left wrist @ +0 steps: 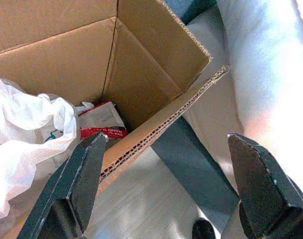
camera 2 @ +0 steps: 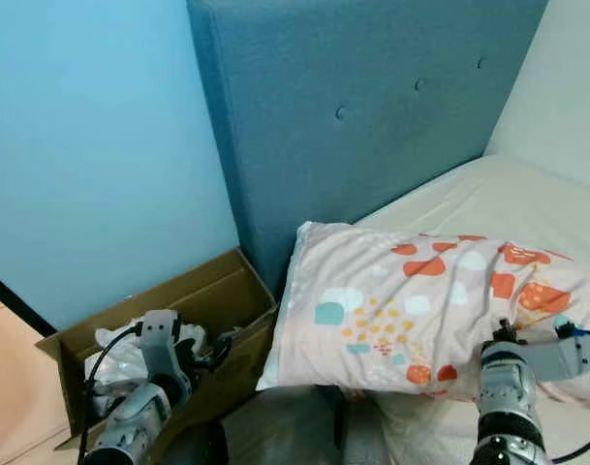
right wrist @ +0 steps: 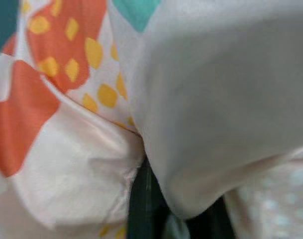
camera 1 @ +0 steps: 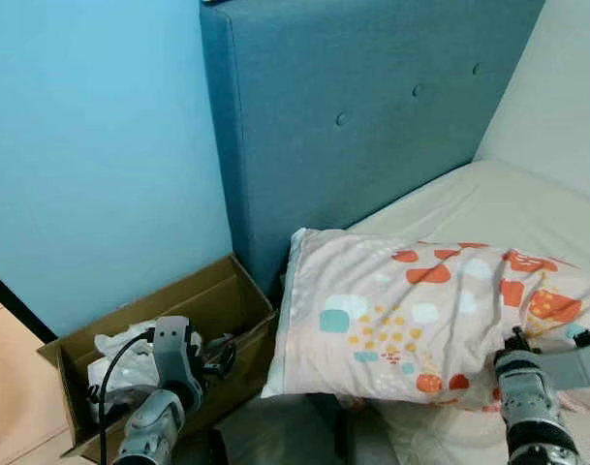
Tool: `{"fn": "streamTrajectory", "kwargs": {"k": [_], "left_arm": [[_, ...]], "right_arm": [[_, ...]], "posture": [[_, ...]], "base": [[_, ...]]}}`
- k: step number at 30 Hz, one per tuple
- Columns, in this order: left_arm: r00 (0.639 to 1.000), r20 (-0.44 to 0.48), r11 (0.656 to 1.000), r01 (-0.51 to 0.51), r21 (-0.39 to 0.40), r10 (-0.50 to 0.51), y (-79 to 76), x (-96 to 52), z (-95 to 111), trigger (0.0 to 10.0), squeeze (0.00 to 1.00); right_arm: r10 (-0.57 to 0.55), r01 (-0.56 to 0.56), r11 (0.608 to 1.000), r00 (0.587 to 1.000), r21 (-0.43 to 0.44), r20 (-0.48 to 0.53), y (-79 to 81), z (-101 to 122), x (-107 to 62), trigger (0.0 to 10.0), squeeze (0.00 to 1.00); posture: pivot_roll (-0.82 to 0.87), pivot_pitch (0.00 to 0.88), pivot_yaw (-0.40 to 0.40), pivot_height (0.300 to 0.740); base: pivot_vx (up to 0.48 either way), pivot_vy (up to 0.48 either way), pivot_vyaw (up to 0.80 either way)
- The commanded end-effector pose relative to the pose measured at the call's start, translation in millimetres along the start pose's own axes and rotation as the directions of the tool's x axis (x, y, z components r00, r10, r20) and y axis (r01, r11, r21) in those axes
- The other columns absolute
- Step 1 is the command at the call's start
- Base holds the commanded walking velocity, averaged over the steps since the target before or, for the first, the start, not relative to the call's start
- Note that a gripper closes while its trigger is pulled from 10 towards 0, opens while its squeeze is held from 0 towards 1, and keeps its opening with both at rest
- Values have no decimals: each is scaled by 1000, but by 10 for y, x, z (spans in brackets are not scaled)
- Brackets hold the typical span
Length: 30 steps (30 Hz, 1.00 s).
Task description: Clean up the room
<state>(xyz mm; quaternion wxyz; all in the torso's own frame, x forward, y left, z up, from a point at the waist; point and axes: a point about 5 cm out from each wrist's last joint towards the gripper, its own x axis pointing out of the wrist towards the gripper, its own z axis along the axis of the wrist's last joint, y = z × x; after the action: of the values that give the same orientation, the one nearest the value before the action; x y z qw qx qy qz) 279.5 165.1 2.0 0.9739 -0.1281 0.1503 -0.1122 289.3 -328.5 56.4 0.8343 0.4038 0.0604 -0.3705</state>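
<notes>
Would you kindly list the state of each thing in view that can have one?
cardboard box: open at the top, partly filled.
white plastic bag: crumpled inside the box.
pillow: lying on the bed, its end hanging past the mattress edge.
left gripper: open, holding nothing, above the box's edge.
right gripper: pressed into the pillow's fabric; grip cannot be told.
</notes>
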Motion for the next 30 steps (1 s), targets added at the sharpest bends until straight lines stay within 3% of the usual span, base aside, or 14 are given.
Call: {"fn": "streamTrajectory", "kwargs": {"k": [1, 5, 8, 11, 13, 14, 16, 17, 19, 22, 24, 25, 27, 30], "left_arm": [[1000, -18, 1000, -11, 11, 11, 55, -26, -13, 10000, 0], [1000, -19, 1000, -6, 16, 6, 42, 13, 26, 10000, 0], [999, 32, 1000, 0, 2, 0, 21, 78, 156, 10000, 0], [999, 40, 1000, -6, -19, 7, 27, 80, 166, 10000, 0], [999, 46, 999, -17, -50, 20, 42, 75, 168, 10000, 0], [999, 46, 999, -17, -50, 20, 42, 75, 168, 10000, 0], [997, 72, 995, -32, -98, 39, 52, 98, 221, 10000, 0], [997, 72, 995, -32, -98, 39, 52, 98, 221, 10000, 0], [993, 113, 989, -29, -145, 45, 43, 122, 294, 10000, 0], [990, 133, 984, -28, -177, 52, 42, 124, 322, 10000, 0], [985, 162, 976, -23, -216, 59, 34, 118, 359, 10000, 0], [985, 162, 976, -23, -216, 59, 34, 118, 359, 10000, 0], [983, 174, 974, -15, -226, 56, 21, 105, 366, 10000, 0], [983, 176, 974, -13, -227, 54, 18, 96, 365, 10000, 0]], "right_arm": [[46, -46, 997, 999, -60, -1, 135, 7, 20, 0, 0], [81, -79, 993, 997, -93, 15, 289, 70, 48, 0, 0], [216, -210, 974, 974, -85, 73, 654, 280, 71, 0, 0], [270, -264, 961, 959, -76, 87, 814, 353, 68, 0, 0], [397, -390, 918, 912, -74, 103, 1190, 484, 27, 0, 0], [397, -390, 918, 912, -74, 103, 1190, 484, 27, 0, 0], [512, -501, 858, 854, -115, 97, 1552, 535, -55, 0, 0], [512, -501, 858, 854, -115, 97, 1552, 535, -55, 0, 0], [615, -596, 781, 785, -185, 66, 1857, 513, -159, 0, 0], [664, -641, 733, 747, -227, 37, 1999, 464, -220, 0, 0], [747, -720, 622, 663, -307, -40, 2253, 320, -356, 0, 0], [747, -720, 622, 663, -307, -40, 2253, 320, -356, 0, 0], [789, -758, 528, 604, -383, -109, 2391, 188, -453, 0, 0], [803, -772, 495, 581, -398, -129, 2428, 154, -483, 0, 0]], "posture": [[-74, 139, -14, 598], [-73, 124, -12, 598], [-65, 138, -13, 598], [-64, 121, -13, 598], [-53, 125, -19, 598], [-53, 125, -19, 598], [-37, 119, -23, 598], [-37, 119, -23, 598], [-21, 130, -31, 598], [-10, 129, -33, 598], [13, 152, -37, 598], [13, 152, -37, 598], [19, 147, -35, 598], [31, 156, -37, 598]], "base": [[0, 0, 0], [0, 0, 0], [0, 0, 0], [0, 0, 0], [0, 0, 0], [0, 0, 0], [0, 0, 0], [0, 0, 0], [0, 0, 0], [0, 0, 0], [0, 0, 0], [0, 0, 0], [0, 0, 0], [0, 0, 0]]}}
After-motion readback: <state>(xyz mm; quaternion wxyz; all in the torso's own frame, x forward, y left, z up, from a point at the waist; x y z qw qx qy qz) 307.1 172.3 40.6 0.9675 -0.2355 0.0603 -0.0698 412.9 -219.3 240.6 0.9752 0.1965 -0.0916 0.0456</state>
